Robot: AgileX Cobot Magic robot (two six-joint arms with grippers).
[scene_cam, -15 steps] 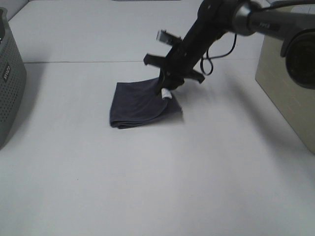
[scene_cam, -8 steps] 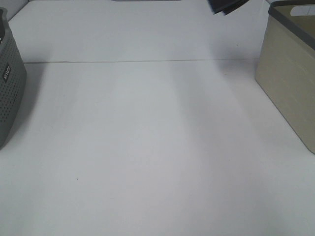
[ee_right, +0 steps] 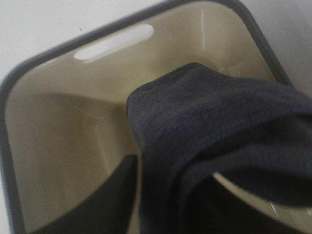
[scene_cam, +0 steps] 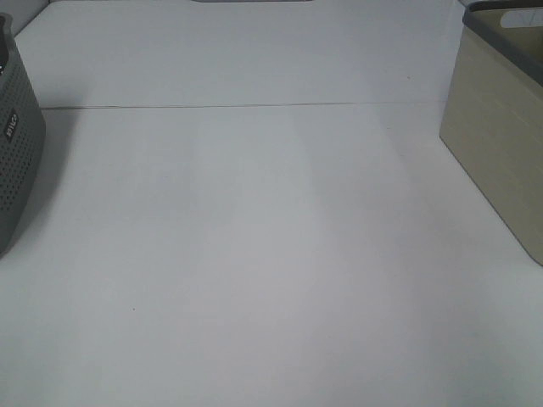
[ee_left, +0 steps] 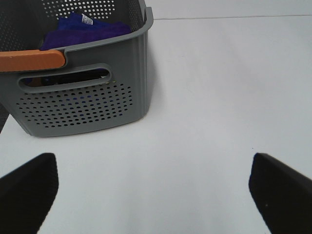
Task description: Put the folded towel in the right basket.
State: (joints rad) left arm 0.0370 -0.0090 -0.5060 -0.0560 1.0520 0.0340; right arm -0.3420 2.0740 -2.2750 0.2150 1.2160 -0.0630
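Note:
The folded dark grey towel (ee_right: 214,141) hangs from my right gripper (ee_right: 146,209), which is shut on it, directly above the open inside of the beige right basket (ee_right: 53,146). One dark finger (ee_right: 105,202) shows on each side of the cloth. In the exterior high view the right basket (scene_cam: 501,144) stands at the right edge, and neither the towel nor an arm shows there. My left gripper (ee_left: 155,195) is open and empty, low over the table.
A grey perforated basket (ee_left: 83,97) with an orange handle (ee_left: 31,60) stands in front of the left gripper and holds a purple cloth (ee_left: 83,29). It also shows at the left edge of the exterior high view (scene_cam: 13,144). A seam (scene_cam: 237,106) crosses the white table.
The right arm lifted the towel off the table's middle, carried it up and to the right out of the exterior view, and now holds it over the right basket.

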